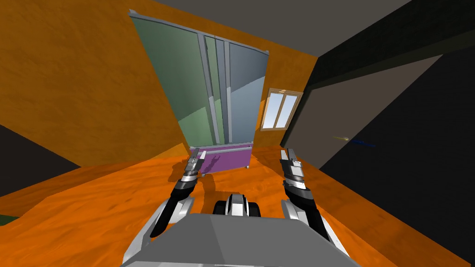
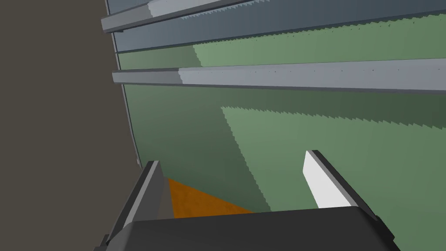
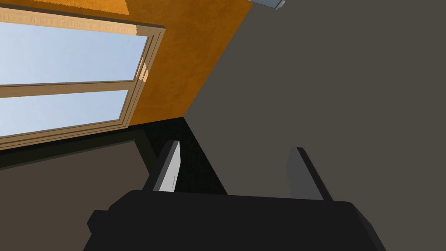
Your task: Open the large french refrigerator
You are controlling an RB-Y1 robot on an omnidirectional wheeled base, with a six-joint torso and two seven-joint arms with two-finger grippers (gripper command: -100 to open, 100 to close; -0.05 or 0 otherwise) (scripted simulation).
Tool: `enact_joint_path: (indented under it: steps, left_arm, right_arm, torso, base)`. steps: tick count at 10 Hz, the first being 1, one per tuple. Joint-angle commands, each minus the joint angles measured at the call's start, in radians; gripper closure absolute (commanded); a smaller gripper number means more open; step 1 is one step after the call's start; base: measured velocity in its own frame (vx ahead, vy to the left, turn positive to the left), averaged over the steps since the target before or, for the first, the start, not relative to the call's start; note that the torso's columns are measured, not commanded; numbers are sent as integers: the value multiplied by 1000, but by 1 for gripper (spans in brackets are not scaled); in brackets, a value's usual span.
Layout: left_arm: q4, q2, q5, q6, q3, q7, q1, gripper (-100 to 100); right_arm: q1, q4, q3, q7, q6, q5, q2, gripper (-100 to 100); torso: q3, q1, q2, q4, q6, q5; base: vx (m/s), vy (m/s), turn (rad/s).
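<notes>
A: Closest in, at eleven o'clock, what is the left gripper (image 1: 199, 149) doing?

B: It is raised over the orange floor (image 1: 116, 199) with its two fingers (image 2: 320, 181) spread wide and nothing between them. They point at the green left door (image 2: 348, 144) and touch nothing.

A: And at one o'clock?

B: The right gripper (image 1: 287, 149) is at about the same height and reach. Its fingers are also parted and it holds nothing.

A: Where is the refrigerator (image 1: 241, 79)?

B: Straight ahead at twelve o'clock, past both grippers, upright against the orange wall (image 1: 69, 83). It has two tall doors, the left greenish and the right grey-blue. Both are shut and they meet in the middle.

A: Handles?

B: There are two long grey bars on either side of that seam. The left handle (image 1: 204, 83) lies across the left wrist view beyond the fingertips, and the right handle (image 1: 226, 88) is past it.

A: Below the doors?

B: A purple drawer (image 1: 227, 160) is at the foot, and the left gripper appears in front of its left end.

A: Anything further out?

B: A window (image 1: 279, 109) with a pale wooden frame is at one o'clock, just right of the refrigerator on the same wall.
</notes>
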Motion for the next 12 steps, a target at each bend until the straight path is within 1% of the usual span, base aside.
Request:
enact_joint_path:
  steps: [1,6,7,8,12]
  left_arm:
    - [73,12,1,-46,-5,0,-7,-100]
    - [233,24,2,-141,-17,-1,-35,-100]
    - [269,24,2,-162,-19,-2,-41,-100]
    - [282,24,2,-162,-19,-2,-41,-100]
    - [419,18,3,-244,-29,-3,-65,-100]
  right_arm:
    - [0,0,0,0,0,0,0,0]
    - [0,0,0,0,0,0,0,0]
    - [0,0,0,0,0,0,0,0]
    - [0,0,0,0,0,0,0,0]
    - [0,0,0,0,0,0,0,0]
  torso:
    - [0,1,-1,0,0,0]
    - [-1,1,-1,0,0,0]
    - [0,0,-1,0,0,0]
    - [0,-1,0,0,0,0]
    - [-1,1,-2,0,0,0]
  base:
    - [134,-21,-45]
    - [156,-16,-58]
    - [168,-36,-49]
    - [117,-13,-11]
    - [143,-11,-57]
